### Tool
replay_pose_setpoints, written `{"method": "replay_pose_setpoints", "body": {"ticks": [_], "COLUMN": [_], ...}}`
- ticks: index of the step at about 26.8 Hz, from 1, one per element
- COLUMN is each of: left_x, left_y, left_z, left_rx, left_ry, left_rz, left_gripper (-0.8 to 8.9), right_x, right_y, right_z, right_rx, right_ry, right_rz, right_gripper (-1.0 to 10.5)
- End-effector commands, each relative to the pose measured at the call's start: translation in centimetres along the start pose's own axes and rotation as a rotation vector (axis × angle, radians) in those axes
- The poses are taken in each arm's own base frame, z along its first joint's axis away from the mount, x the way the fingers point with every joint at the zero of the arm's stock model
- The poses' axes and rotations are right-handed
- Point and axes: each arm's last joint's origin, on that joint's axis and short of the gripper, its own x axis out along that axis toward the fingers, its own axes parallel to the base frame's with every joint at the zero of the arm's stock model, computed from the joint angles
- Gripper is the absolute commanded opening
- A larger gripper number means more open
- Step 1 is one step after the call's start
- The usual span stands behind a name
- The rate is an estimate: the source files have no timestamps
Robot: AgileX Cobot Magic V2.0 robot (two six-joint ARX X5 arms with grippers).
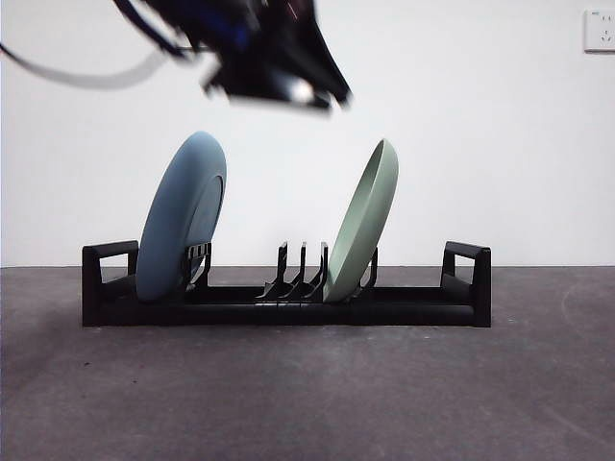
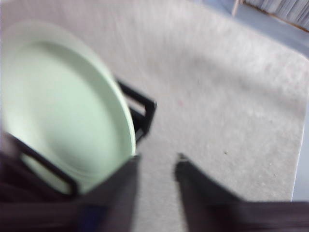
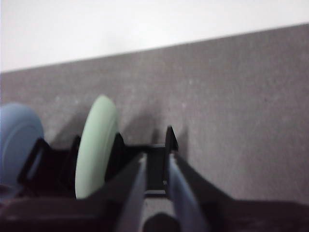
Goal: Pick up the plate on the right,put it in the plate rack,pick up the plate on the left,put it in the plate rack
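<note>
The black plate rack (image 1: 413, 305) lies across the grey table. A blue plate (image 1: 183, 216) stands on edge in its left end, leaning right. A pale green plate (image 1: 365, 221) stands on edge right of the middle prongs. My left gripper (image 1: 288, 82), dark and blurred, hangs above the rack between the two plates. In its wrist view it (image 2: 157, 162) is open and empty beside the green plate (image 2: 63, 106) and the rack (image 2: 142, 113). My right gripper (image 3: 156, 159) is farther off, narrowly open and empty, facing the rack (image 3: 48, 169), green plate (image 3: 96, 145) and blue plate (image 3: 17, 140).
A white wall rises behind the table, with a socket (image 1: 601, 29) at its top right. Bare grey table surface (image 1: 307, 394) stretches in front of the rack. Three short prongs (image 1: 303, 269) stand free between the plates.
</note>
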Motion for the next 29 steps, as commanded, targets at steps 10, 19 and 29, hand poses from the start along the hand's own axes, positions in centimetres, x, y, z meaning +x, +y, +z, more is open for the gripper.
{"method": "replay_pose_setpoints", "body": {"ticks": [10,19,29], "left_x": [-18.6,-20.2,-20.8], "left_y": [-3.5,-4.9,-5.4], "left_z": [-1.7,-11.2,-12.7], "left_rx": [0.11,-0.015,-0.026], "left_ry": [-0.164,-0.306,-0.274], "left_rz": [0.52,0.6,0.625], "left_gripper": [-0.08,-0.08,-0.03], "right_x": [-3.9,-3.1,-3.1], "right_y": [1.0,-0.6,-0.7], "right_z": [-3.7,-11.7,-12.1], "right_rx": [-0.145,-0.109,-0.113], "right_ry": [-0.197,-0.183,-0.164], "right_rz": [0.077,0.054,0.048], "right_gripper": [-0.1,-0.1,0.0]}}
